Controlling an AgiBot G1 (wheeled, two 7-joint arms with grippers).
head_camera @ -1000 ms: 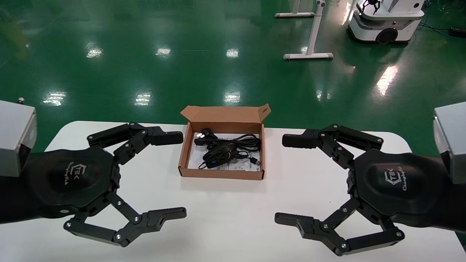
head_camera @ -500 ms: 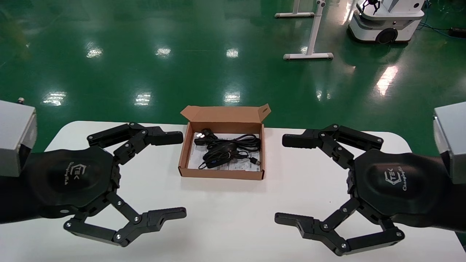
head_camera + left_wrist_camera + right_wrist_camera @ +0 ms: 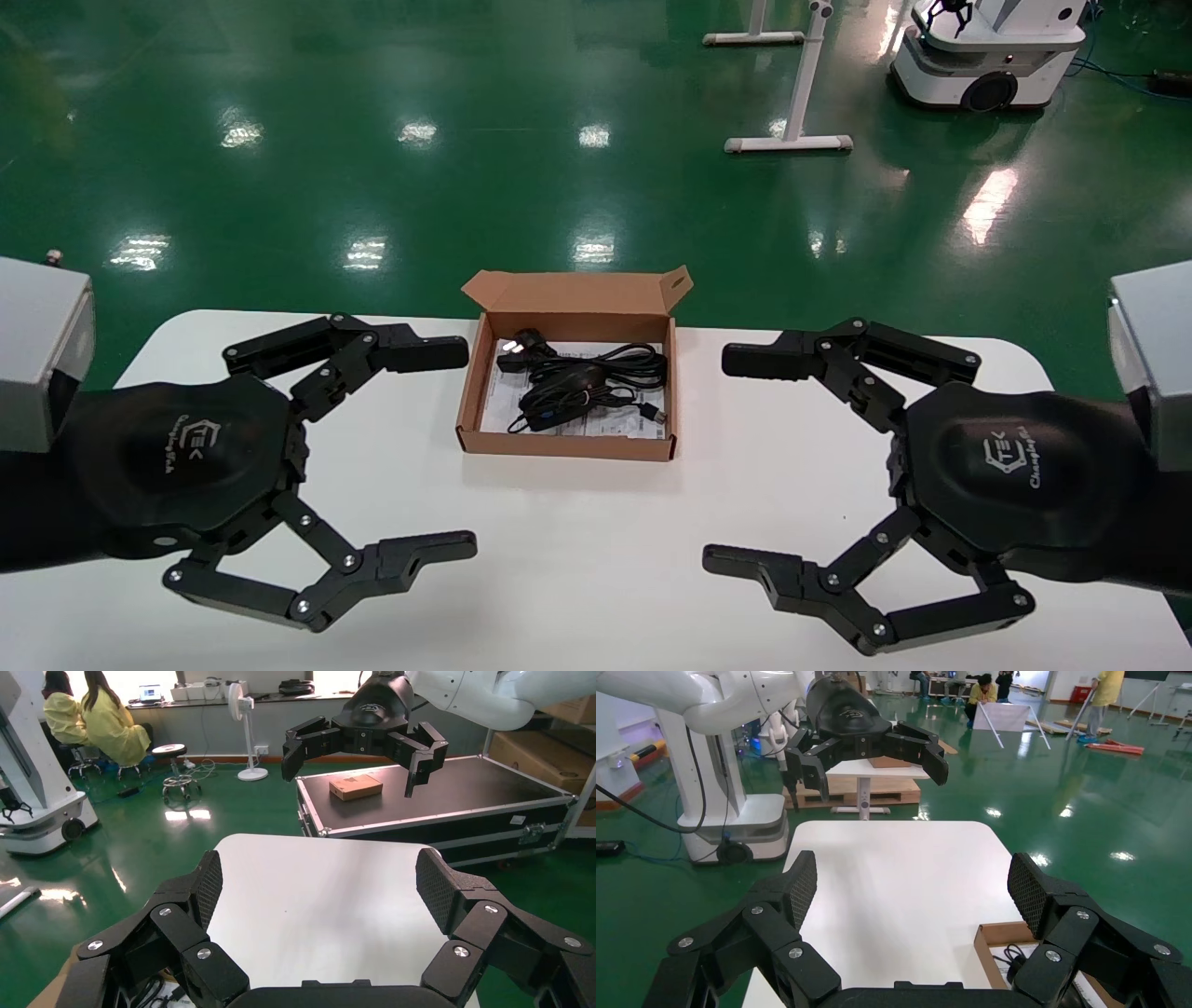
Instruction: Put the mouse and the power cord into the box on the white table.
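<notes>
The small black oval mouse (image 3: 562,384) and thick coiled black power cord (image 3: 622,361) already lie lengthwise across the shallow brown cardboard box (image 3: 566,445), midway between my left gripper (image 3: 438,447) and right gripper (image 3: 745,458), both spread wide, empty, equally near.

Head camera looks steeply down from above on the tabletop (image 3: 577,559) and the green floor beyond. Each wrist camera sits close behind its own claw, looking level across the tabletop toward the opposite arm. All three views share the tabletop.
</notes>
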